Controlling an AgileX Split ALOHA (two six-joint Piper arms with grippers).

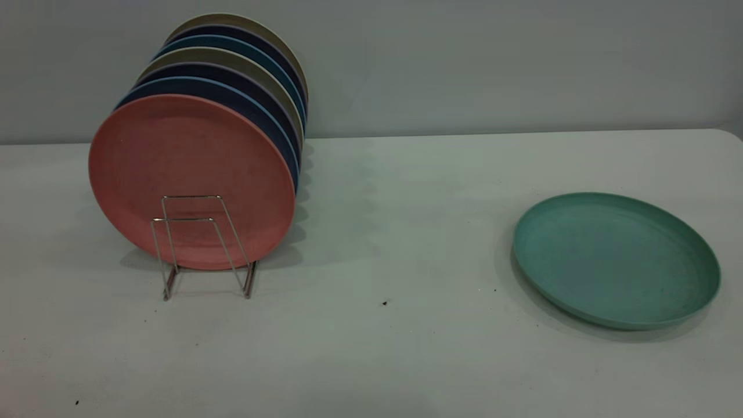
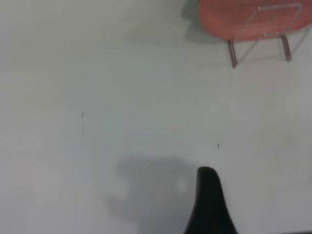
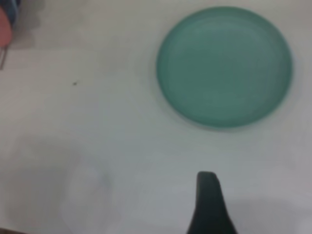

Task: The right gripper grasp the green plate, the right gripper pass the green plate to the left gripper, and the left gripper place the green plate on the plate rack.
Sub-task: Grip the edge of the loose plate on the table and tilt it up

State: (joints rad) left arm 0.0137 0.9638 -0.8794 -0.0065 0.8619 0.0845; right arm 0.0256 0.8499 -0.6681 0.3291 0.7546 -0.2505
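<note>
Lying flat, green plate, rim exposed

Neither arm appears in the exterior view. Each wrist view shows only one black finger of the left gripper and of the right gripper, cut off by the frame edge. The round salmon-pink plate hides most of the plates behind it and the rear of the thin silver wire plate rack.

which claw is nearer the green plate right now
Right. The right claw hangs above the table just short of the green plate. The left claw is over by the plate rack, with no green plate in its view.
</note>
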